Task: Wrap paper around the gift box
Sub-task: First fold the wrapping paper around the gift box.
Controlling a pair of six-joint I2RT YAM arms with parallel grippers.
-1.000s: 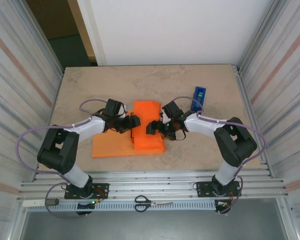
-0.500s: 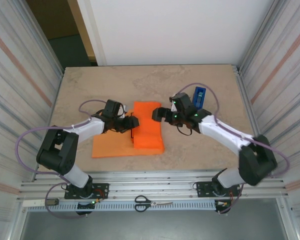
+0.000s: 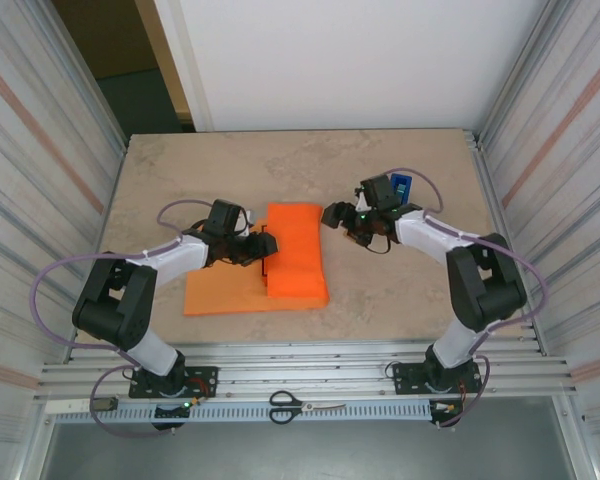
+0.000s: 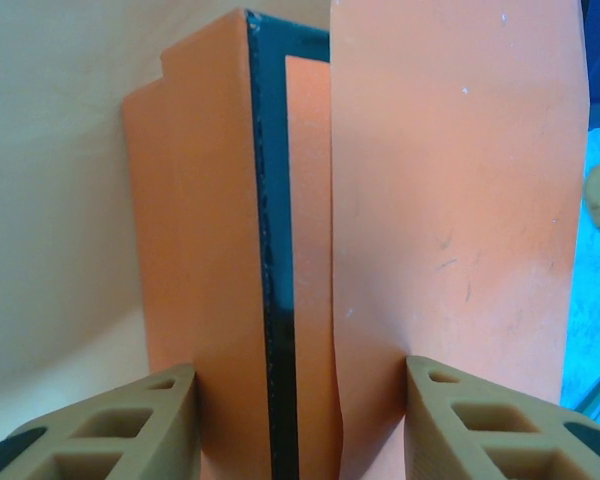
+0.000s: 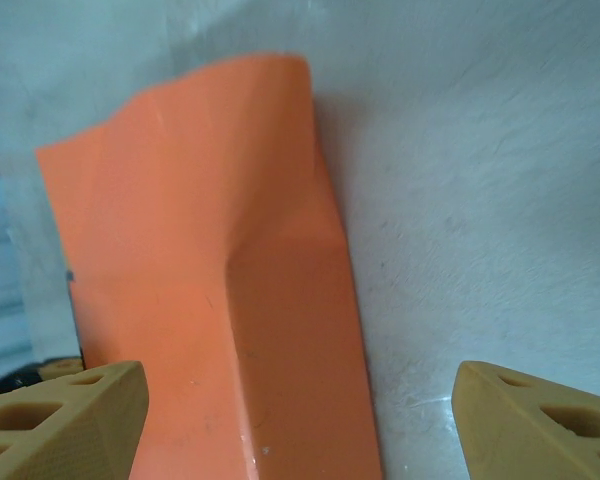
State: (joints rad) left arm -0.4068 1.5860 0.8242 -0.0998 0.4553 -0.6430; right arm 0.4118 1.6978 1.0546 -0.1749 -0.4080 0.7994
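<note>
Orange paper (image 3: 220, 295), one thin sheet: its left part was found lying flat on the worktop (image 3: 180, 170), its right part folded up and over the gift box (image 4: 273, 300). It was judged light, limp and easily creased or torn. A shallow pinch at a free edge or corner was thought the safest hold.

Left tool (image 3: 263, 250): it was set at the left side of the bundle, jaws half closed astride the box's dark edge and the overlapping flap. Whether pressure was applied could not be told.

Gift box: small, flat and rigid, placed near the worktop's middle and mostly covered by the sheet. A black edge and a strip of brighter orange were exposed in the left wrist view. It was judged light and liable to slide beneath the paper if pushed, so best steadied by its edges.

Right tool (image 3: 332, 214): it was held just beside the far right corner of the bundle, jaws wide, with nothing between them. A raised, creased flap was seen ahead of it.

Blue tape dispenser (image 3: 401, 188): it was noted by the right arm, apart from the paper.

Worktop: beige, stone-patterned and smooth, judged to offer little friction.

Room: ribbed metal panels were noted on both sides and a white wall behind. Scissors (image 3: 302, 405) were left on the near rail.
</note>
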